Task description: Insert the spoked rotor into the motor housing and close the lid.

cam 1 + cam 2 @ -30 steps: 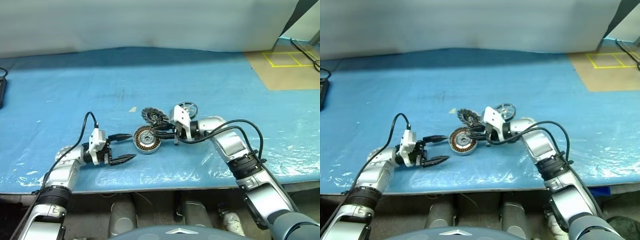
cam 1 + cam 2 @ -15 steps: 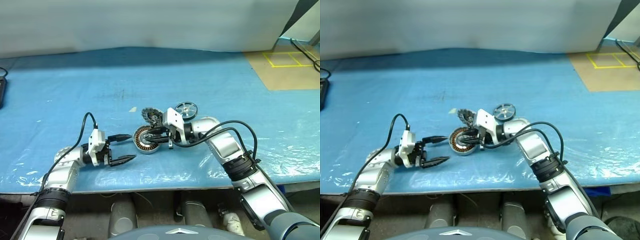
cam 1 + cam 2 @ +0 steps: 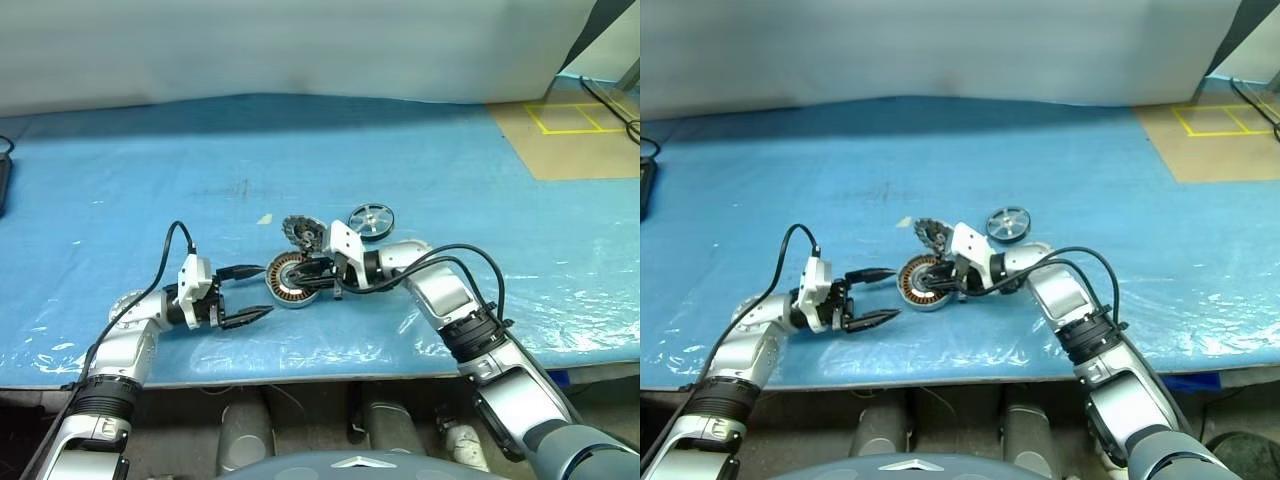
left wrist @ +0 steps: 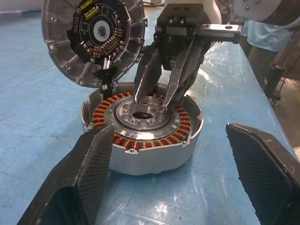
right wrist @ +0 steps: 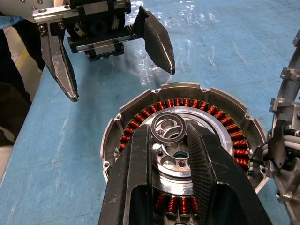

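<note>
1. Nearest to me, the left gripper (image 3: 255, 294) hangs just off the blue sheet (image 3: 150, 180) with its two black fingers spread wide and nothing between them. It points right, toward the motor housing (image 4: 154, 154), near it but not touching.
2. The motor housing sits flat on the sheet just right of that gripper, its open face up, with the ring of copper windings around the silver hub in plain sight.
3. The right gripper (image 4: 154, 97) reaches in from the right and angles down over the hub. Its fingers are drawn narrow around a small ring (image 5: 159, 123) pinched at their tips, right above the hub and slightly off its centre hole.
4. The lid (image 4: 93, 37) stands tilted up at the housing's far edge, with its inner face and dark centre turned toward the left gripper.
5. Farthest, the spoked rotor (image 3: 371, 219) lies flat on the sheet, far and right of the housing, beyond the right wrist and clear of both grippers.
</note>
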You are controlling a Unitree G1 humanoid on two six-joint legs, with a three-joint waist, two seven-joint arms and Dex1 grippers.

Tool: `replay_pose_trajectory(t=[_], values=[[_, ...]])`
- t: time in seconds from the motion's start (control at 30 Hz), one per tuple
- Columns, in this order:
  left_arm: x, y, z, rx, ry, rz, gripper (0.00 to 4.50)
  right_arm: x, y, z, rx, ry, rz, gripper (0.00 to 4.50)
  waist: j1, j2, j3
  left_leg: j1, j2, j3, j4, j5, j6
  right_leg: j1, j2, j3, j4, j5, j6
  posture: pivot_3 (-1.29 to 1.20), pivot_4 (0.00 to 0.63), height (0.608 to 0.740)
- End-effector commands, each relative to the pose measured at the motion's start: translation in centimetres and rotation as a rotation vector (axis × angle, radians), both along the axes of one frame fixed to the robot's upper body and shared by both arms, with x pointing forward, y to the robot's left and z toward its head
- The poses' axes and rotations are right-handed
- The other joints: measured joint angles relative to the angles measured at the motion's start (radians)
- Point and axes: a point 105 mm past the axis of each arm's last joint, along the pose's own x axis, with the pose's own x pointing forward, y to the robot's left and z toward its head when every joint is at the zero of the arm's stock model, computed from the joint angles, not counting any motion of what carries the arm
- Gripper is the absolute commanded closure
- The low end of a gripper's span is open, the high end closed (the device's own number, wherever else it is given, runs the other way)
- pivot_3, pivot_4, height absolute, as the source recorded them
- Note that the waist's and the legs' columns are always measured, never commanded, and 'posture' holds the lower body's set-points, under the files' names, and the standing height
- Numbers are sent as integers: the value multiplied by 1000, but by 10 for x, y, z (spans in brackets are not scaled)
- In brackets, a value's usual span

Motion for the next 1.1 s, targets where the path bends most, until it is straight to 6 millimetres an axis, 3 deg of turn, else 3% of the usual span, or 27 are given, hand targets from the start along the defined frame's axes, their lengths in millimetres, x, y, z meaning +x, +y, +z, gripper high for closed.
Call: replay_pose_trajectory(t=[0.03, 0.27, 0.43, 0.8, 1.03, 1.1], values=[[1, 3, 11, -3, -47, 14, 498, 1, 3, 5, 12, -20, 9, 3844, 0, 0, 0, 0, 0, 0, 0, 0, 0, 0, 0, 0, 0, 0, 0, 0, 150, 740], [-1, 3, 12, -4, -45, 9, 498, 4, 0, 4, 6, -23, -6, 3844, 0, 0, 0, 0, 0, 0, 0, 0, 0, 0, 0, 0, 0, 0, 0, 0, 150, 740], [0, 3, 11, 0, -38, 7, 498, 5, -1, 5, 2, -60, -15, 2135, 0, 0, 0, 0, 0, 0, 0, 0, 0, 0, 1, 1, 0, -1, 1, 0, 150, 740], [-3, 5, 6, 6, -26, 10, 498, -1, 5, 13, 54, -48, 34, 2135, 0, 0, 0, 0, 0, 0, 0, -1, -1, 0, 1, 1, 0, -1, 2, 0, 150, 740], [-3, 5, 2, 7, -19, 12, 498, -2, 6, 13, 65, -34, 40, 4439, 0, 0, 0, 1, 1, 0, 0, -1, -2, -1, 2, 2, 0, -1, 2, 0, 150, 740], [-3, 6, 2, 7, -17, 13, 498, -2, 6, 11, 60, -33, 38, 4439, 0, 0, 0, 1, 1, 0, 0, -1, -2, -1, 3, 3, 0, -1, 2, 0, 150, 740]])
